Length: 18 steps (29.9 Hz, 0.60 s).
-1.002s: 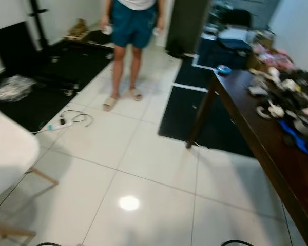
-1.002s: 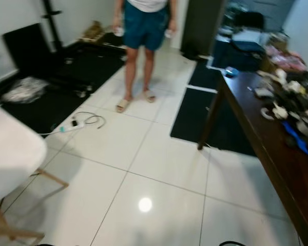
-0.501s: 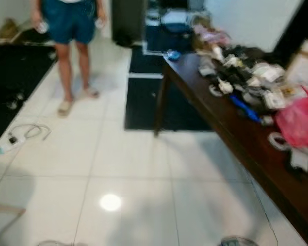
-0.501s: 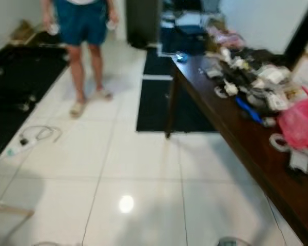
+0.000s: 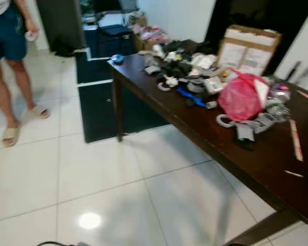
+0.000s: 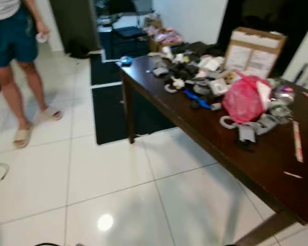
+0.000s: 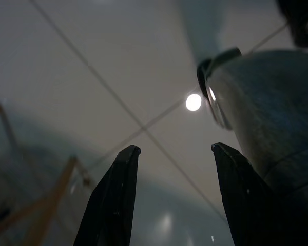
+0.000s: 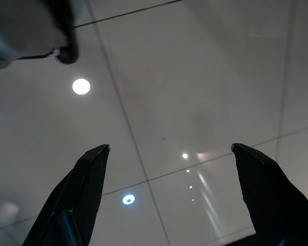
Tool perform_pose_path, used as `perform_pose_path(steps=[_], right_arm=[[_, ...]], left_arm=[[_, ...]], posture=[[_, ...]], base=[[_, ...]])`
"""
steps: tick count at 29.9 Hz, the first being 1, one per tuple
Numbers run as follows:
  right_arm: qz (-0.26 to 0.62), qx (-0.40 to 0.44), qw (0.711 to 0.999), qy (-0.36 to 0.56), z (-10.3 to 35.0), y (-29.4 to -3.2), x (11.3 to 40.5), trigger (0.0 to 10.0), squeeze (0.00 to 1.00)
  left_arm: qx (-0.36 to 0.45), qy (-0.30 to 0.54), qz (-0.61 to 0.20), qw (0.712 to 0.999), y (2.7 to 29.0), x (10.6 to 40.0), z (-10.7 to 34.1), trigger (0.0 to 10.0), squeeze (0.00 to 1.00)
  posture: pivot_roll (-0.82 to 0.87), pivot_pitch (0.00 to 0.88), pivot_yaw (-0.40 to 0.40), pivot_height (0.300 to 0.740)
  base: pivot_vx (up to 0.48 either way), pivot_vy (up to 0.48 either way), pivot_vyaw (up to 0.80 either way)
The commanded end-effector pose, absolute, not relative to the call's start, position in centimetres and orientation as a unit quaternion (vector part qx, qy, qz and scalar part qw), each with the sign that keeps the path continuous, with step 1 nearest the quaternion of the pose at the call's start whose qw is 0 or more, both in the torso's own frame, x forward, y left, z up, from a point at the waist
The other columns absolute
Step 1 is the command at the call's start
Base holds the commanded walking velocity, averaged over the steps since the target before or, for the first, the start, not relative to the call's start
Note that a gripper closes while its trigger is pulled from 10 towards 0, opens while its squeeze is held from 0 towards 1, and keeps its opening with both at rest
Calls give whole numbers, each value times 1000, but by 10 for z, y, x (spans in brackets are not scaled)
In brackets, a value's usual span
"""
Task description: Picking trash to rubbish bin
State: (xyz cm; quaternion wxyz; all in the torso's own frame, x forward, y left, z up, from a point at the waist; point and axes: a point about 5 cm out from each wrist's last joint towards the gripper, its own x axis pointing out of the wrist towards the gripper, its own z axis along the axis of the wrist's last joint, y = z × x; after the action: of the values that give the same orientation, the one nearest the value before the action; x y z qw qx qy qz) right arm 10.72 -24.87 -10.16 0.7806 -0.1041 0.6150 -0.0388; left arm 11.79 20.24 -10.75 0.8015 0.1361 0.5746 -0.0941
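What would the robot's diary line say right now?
phase: approaching | target: dark wooden table with pink plastic bag | left gripper: open, idle | right gripper: open, idle

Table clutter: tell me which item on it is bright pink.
The pink plastic bag, bunched up on the dark wooden table just in front of the cardboard box. The things around it are grey, white, black or blue.
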Motion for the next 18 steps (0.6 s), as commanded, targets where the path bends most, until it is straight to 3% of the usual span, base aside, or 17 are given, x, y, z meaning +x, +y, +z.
perform_pose_path(steps=[1,18], right_arm=[[-37,-102,778,619,-103,-246,104,10000,0],[-33,-108,776,620,-103,-246,103,10000,0]], left_arm=[[125,587,-107,793,194,109,-111,10000,0],[121,589,-103,792,193,106,-112,10000,0]], posture=[[53,69,-33,740],[58,72,-43,740]], base=[[0,0,-788],[0,0,-788]])
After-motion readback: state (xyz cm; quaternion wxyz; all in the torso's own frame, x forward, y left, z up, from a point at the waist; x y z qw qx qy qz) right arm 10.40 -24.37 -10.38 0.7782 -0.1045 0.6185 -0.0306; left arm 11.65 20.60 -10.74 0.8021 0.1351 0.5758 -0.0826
